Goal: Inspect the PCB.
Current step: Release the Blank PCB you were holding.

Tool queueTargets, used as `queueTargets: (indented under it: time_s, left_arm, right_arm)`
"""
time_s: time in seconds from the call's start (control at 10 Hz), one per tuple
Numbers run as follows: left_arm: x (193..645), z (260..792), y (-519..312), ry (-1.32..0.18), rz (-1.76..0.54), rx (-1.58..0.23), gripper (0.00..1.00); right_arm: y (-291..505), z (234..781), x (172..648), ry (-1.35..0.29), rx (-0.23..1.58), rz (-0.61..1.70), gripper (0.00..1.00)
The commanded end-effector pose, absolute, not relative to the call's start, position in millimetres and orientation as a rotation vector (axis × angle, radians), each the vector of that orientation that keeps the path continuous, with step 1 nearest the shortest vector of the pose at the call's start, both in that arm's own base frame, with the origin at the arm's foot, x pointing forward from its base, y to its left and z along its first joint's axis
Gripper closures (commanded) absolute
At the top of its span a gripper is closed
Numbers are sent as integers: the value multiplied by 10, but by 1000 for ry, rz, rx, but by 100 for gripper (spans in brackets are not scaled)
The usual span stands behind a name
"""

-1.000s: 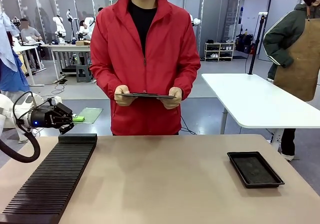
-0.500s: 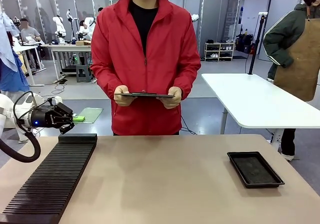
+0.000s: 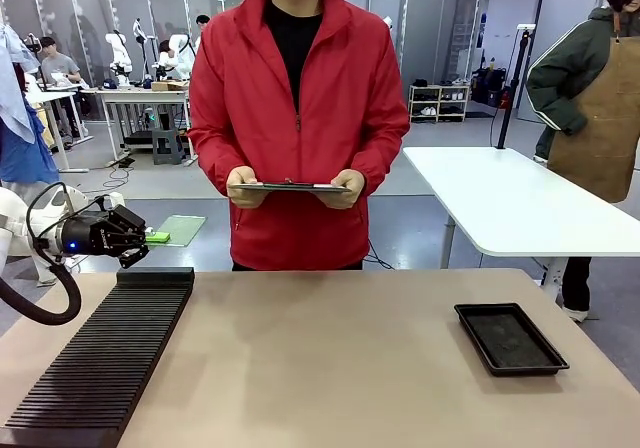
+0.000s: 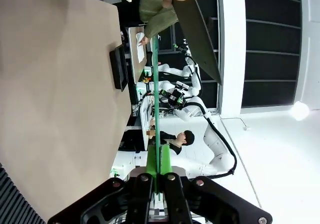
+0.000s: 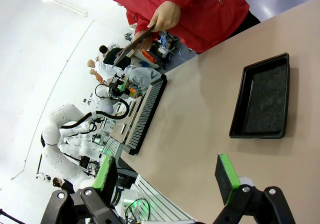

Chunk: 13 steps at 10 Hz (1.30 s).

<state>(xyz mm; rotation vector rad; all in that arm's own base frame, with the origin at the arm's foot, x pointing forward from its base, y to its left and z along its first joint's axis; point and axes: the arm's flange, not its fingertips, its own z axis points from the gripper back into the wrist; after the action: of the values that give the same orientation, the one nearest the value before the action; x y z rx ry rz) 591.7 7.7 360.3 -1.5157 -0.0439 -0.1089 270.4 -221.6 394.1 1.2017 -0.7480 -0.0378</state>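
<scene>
The PCB point(image 3: 183, 230) is a thin pale green board held level beyond the table's far left edge. My left gripper point(image 3: 150, 236) is shut on its near edge. In the left wrist view the PCB point(image 4: 155, 109) runs edge-on as a thin green line up from my left gripper point(image 4: 158, 180), whose pads press on it. My right gripper point(image 5: 165, 179) is open above the table with nothing between its green pads.
A person in a red jacket point(image 3: 290, 98) stands at the far side holding a dark clipboard point(image 3: 290, 187) in both hands. A long black slotted rack point(image 3: 100, 358) lies on the table's left. A shallow black tray point(image 3: 510, 338) sits at the right.
The person has shifted slightly to the right and lifted the clipboard a little. My left arm and the PCB have not moved.
</scene>
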Motion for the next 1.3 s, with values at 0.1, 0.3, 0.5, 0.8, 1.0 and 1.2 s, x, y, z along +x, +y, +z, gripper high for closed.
queueTargets:
  time_s: [0.1, 0.3, 0.5, 0.8, 1.0, 1.2]
  left_arm:
    - [5910, 3598, 80, -42, -110, -1515, 97]
    - [5910, 3598, 80, -42, -110, -1515, 97]
    - [5910, 3598, 80, -42, -110, -1515, 97]
    - [5910, 3598, 80, -42, -110, -1515, 97]
    - [5910, 3598, 80, -42, -110, -1515, 97]
    - [5910, 3598, 80, -42, -110, -1515, 97]
  right_arm:
    - [-2222, 3946, 2698, -756, 1208, -31, 0]
    - [-2222, 3946, 2698, -756, 1208, -31, 0]
    - [-2222, 3946, 2698, -756, 1208, -31, 0]
    - [-2222, 3946, 2698, -756, 1208, -31, 0]
    - [-2222, 3946, 2698, -756, 1208, -31, 0]
    - [-2222, 3946, 2698, -756, 1208, -31, 0]
